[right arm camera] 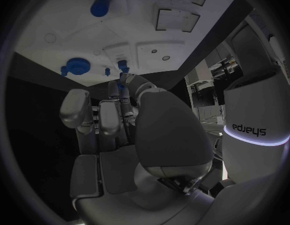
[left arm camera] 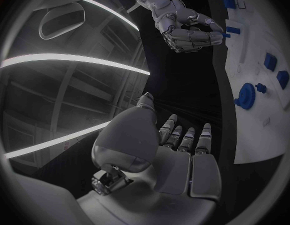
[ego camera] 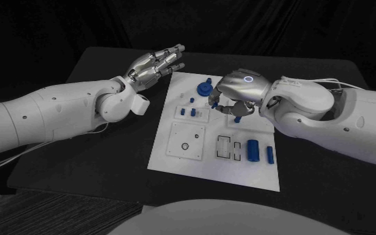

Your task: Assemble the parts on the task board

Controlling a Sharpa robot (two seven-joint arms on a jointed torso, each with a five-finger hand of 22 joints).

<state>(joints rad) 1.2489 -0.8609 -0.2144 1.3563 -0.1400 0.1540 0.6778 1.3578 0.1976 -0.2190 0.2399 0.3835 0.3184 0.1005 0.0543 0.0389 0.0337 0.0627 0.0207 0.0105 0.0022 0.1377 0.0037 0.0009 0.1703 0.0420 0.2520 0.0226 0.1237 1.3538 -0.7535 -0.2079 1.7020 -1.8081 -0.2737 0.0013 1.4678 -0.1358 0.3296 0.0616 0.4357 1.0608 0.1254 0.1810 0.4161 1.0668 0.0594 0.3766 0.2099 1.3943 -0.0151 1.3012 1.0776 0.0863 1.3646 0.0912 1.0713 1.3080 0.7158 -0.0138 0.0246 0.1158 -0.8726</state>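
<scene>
Table (ego camera: 102, 153): black, the largest item, bearing the board.

Task board (ego camera: 192, 161): white plate at the table's middle, with black-outlined recesses; one square panel holds a small black ring (ego camera: 185, 146).

My right arm (ego camera: 329, 115): white, crossing above the board's far right part. The wrist view shows upside-down lettering on a white housing (right arm camera: 254, 130) beside a glowing band; I cannot read it with certainty.

My left arm (ego camera: 55, 110): white, over the table left of the board.

My right hand (ego camera: 235, 93): above the board's far half, fingers curled downward toward a small blue part (ego camera: 237, 119); whether it pinches anything I cannot tell.

My left hand (ego camera: 154, 67): raised beside the board's far left corner, fingers extended side by side, holding nothing.

Parts, blue: round gear-like piece (ego camera: 204, 88) at the far end; a thick cylinder (ego camera: 253, 150) and a thinner one (ego camera: 270, 155) lying at the near right; small pegs (ego camera: 193, 112) standing mid-board.
</scene>
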